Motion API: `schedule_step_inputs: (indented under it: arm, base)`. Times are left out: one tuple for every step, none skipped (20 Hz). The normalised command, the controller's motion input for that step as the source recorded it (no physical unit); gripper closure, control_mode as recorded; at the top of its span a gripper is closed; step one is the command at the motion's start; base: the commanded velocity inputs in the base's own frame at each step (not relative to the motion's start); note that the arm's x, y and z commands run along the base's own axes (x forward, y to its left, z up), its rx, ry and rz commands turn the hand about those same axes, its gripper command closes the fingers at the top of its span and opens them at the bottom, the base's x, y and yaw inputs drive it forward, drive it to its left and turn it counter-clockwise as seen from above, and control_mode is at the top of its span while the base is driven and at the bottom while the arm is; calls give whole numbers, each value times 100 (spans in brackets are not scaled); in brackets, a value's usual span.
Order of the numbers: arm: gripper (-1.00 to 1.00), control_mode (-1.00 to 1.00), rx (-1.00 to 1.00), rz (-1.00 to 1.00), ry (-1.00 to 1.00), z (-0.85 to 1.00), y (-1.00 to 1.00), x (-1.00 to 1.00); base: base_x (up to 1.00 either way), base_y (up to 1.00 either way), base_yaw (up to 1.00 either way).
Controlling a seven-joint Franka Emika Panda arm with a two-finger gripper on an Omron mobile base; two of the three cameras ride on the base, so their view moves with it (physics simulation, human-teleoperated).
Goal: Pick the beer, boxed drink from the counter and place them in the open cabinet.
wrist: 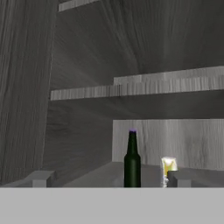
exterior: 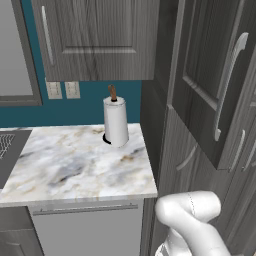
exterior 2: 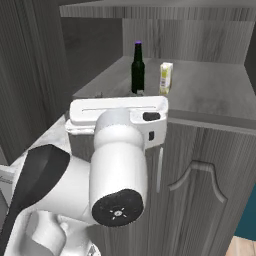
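Two items stand inside the open cabinet (exterior 2: 210, 95): the beer (exterior 2: 138, 69) upright on the shelf, and the boxed drink (exterior 2: 166, 78) just beside it to the right — near, not touching. In your hand view the same pair appears, bottle left, carton right, with the gripper (wrist: 109, 180) fingers (wrist: 40, 178) spread wide and holding nothing, both items seen between them, farther in. The left base view shows the cabinet door (exterior: 210, 75) swung open and a paper-towel roll (exterior: 116, 122) on the marble worktop (exterior: 75, 160).
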Motion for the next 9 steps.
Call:
schedule_step_inputs:
  arm:
    - [-100, -100, 0, 0, 1, -24, -19, -100]
    - [-100, -100, 0, 0, 1, -30, -19, -100]
    - [-100, -100, 0, 0, 1, -36, -18, -100]
    - [-100, -100, 0, 0, 3, -44, -17, -100]
    - [-100, -100, 0, 0, 4, -52, -13, -100]
    - [-100, -100, 0, 0, 5, -55, -11, -100]
    - [-100, -100, 0, 0, 7, -60, -8, -100]
    - [-100, -100, 0, 0, 8, -64, -2, -100]
    - [-100, -100, 0, 0, 9, -66, 0, -100]
  base:
    - [0, 0, 0]
    - [0, 0, 0]
    - [0, 0, 0]
    - [0, 0, 0]
    - [0, 0, 0]
    - [0, 0, 0]
    - [0, 0, 0]
    - [0, 0, 0]
    - [0, 0, 0]
